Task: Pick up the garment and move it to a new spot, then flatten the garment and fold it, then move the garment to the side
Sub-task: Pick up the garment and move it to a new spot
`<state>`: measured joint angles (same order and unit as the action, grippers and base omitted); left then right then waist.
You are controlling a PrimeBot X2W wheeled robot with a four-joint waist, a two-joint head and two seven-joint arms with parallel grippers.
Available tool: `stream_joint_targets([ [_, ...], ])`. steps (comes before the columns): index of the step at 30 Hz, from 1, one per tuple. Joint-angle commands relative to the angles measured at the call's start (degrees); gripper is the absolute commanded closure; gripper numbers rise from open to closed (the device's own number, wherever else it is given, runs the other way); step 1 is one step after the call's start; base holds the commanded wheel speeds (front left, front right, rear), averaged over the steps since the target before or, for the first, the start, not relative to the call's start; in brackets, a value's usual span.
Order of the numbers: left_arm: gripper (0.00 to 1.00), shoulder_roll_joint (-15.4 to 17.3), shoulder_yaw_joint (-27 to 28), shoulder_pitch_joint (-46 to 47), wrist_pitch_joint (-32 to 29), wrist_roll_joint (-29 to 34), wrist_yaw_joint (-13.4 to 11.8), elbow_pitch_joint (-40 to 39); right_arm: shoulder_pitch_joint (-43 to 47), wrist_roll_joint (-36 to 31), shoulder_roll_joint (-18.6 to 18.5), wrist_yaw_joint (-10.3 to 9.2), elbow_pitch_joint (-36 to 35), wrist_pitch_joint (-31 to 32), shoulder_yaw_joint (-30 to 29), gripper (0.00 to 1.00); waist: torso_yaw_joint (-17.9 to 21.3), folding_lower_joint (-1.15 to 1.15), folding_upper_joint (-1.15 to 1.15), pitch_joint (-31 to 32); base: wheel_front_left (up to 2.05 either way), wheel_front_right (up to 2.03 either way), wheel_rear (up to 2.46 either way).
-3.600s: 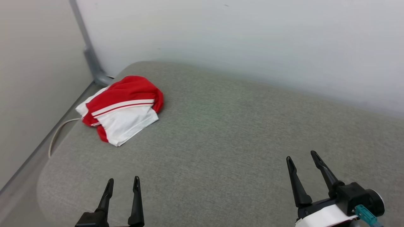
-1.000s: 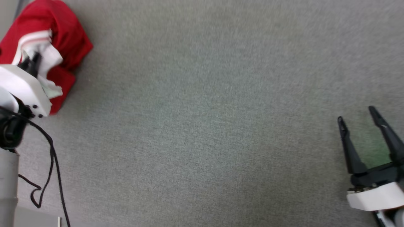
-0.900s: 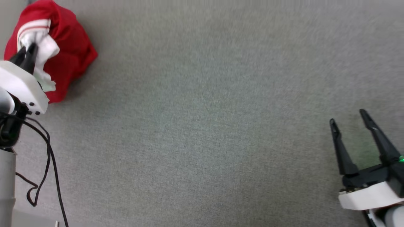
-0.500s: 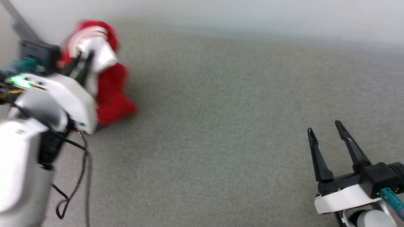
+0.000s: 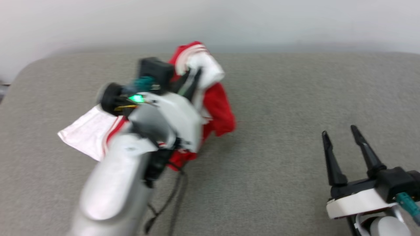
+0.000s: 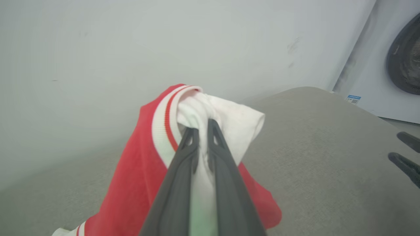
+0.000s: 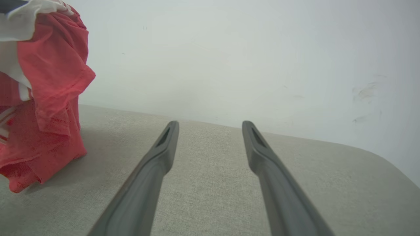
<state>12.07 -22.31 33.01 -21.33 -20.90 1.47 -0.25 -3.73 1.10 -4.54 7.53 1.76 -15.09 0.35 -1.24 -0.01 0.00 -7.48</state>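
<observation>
The garment (image 5: 218, 108), red with white sleeves and striped trim, hangs bunched from my left gripper (image 5: 193, 73) near the middle of the grey cushioned surface (image 5: 279, 98). Its lower folds and one white sleeve (image 5: 87, 132) trail on the cushion. In the left wrist view the left gripper (image 6: 203, 126) is shut on a white fold of the garment (image 6: 137, 177). My right gripper (image 5: 339, 131) stands open at the lower right, apart from the cloth. In the right wrist view the right gripper (image 7: 210, 126) has nothing between its fingers, and the garment (image 7: 49, 98) hangs at the far left.
A pale wall (image 5: 262, 19) runs along the cushion's far edge. The cushion's rounded left corner (image 5: 23, 72) shows at the left. A black cable (image 5: 177, 193) dangles under my left forearm. A dark round opening in a white panel (image 6: 403, 55) shows at the far right of the left wrist view.
My left gripper has carried the garment up and rightwards from the cushion's left corner towards its middle. The head camera has also swung. The right gripper stays open but moves.
</observation>
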Motion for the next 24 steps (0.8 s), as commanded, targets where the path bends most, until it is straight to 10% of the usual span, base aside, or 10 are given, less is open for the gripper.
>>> stream_joint_targets([
  [1, 1.00, -3.07, -1.76, 1.46, 1.77, 0.58, -0.52, 2.82, -1.27, -0.23, 0.17, -0.08, 0.12, -0.12, -1.36, 0.00, 2.70, 0.01, 0.00, -1.10, 0.00, 0.00, 0.00],
  [9, 1.00, -9.07, -9.85, 5.20, 9.77, -1.40, -3.40, 16.90, -4.28, 0.10, 0.09, -0.08, 1.42, -0.11, -10.28, 0.00, 8.33, 0.01, 0.00, -3.31, 0.00, 0.00, 0.00],
  [10, 0.35, -9.15, -11.96, 5.25, 10.64, -3.14, -3.84, 17.92, -4.71, 0.20, 0.17, -0.07, 1.65, -0.12, -10.95, 0.00, 8.89, 0.01, 0.00, -3.50, 0.00, 0.00, 0.00],
  [11, 0.00, -9.23, -14.43, 5.29, 11.34, -5.10, -4.37, 18.64, -5.02, 0.33, 0.27, -0.07, 1.91, -0.12, -11.36, 0.00, 9.33, 0.01, 0.00, -3.66, 0.00, 0.00, 0.00],
  [24, 0.00, -9.15, -28.98, 8.53, 23.00, -15.81, -7.87, 27.61, -3.06, -0.70, 0.87, -0.07, 3.23, -0.11, -9.74, 0.00, 7.17, 0.01, 0.00, -0.41, 0.00, 0.00, 0.00],
])
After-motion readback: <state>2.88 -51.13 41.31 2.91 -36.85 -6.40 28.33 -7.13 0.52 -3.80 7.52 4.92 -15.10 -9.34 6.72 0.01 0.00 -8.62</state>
